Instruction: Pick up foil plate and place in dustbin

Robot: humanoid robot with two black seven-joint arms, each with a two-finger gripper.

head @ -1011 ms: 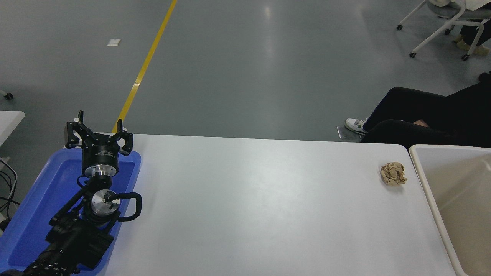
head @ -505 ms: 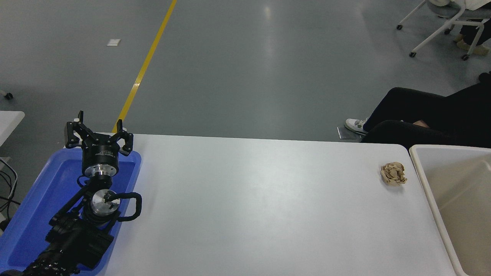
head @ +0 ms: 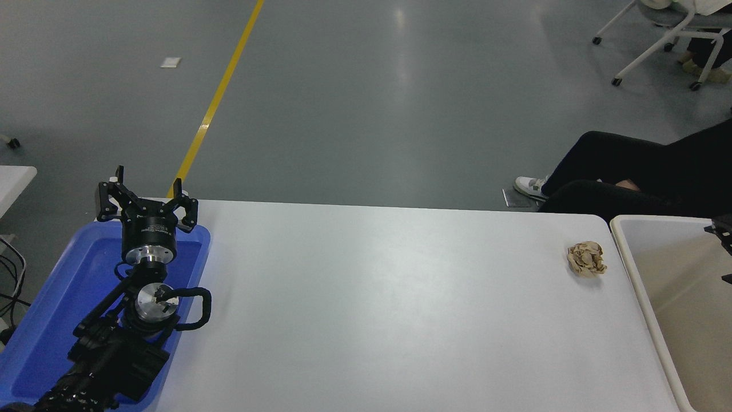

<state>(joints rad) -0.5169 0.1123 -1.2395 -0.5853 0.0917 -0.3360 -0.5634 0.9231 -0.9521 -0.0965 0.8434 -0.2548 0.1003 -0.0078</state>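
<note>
The foil plate is not in view. The dustbin (head: pixel 629 257), a cream bin with a pale rounded rim, stands at the table's right end, cut off by the picture's edge. A small black part of my right gripper (head: pixel 724 233) shows at the right edge, over the dustbin. My left gripper (head: pixel 147 193) is open and empty, parked at the lower left above the blue tray.
A small crumpled tan paper ball (head: pixel 586 259) lies on the white table (head: pixel 377 297), just left of the dustbin. A blue shallow tray (head: pixel 51 320) lies under the left arm. A seated person's black-clad legs (head: pixel 623 171) are beyond the far right corner. A wheeled chair (head: pixel 657 40) stands behind.
A black part of my right gripper has come into view at the right edge over the dustbin. The left arm and the paper ball have not moved.
</note>
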